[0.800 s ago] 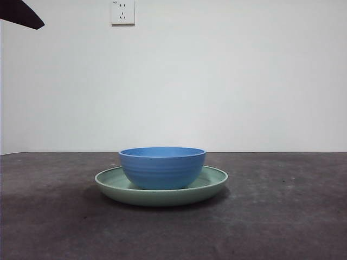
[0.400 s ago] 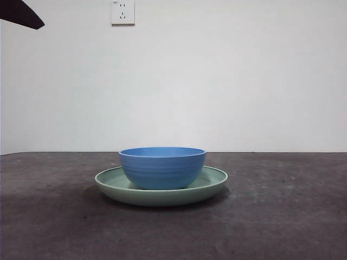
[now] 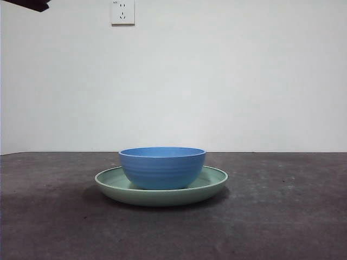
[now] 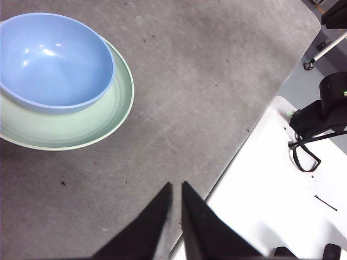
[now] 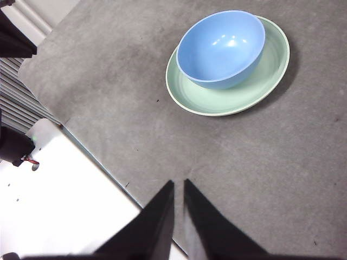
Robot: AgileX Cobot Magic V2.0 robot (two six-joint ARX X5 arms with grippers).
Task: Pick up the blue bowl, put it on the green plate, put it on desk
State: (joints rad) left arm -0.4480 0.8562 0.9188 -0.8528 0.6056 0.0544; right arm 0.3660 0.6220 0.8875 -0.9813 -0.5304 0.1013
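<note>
You see a round medium-blue bowl (image 3: 162,167) with faint horizontal ridges sitting upright inside a wide, shallow pale mint-green plate (image 3: 213,183), centred on the plate in the front view. The plate rests flat on the dark grey-brown matte desk (image 3: 282,216). On the white wall above and left of the bowl you find a white wall socket (image 3: 122,12). Further left of the socket, a black tip of an arm (image 3: 27,4) shows at the top corner. Your left gripper (image 4: 174,187) hangs over bare desk near the desk's edge, well apart from the bowl, jaws pressed nearly together and holding nothing. Your right gripper (image 5: 178,183) does likewise, also well away from the bowl.
</note>
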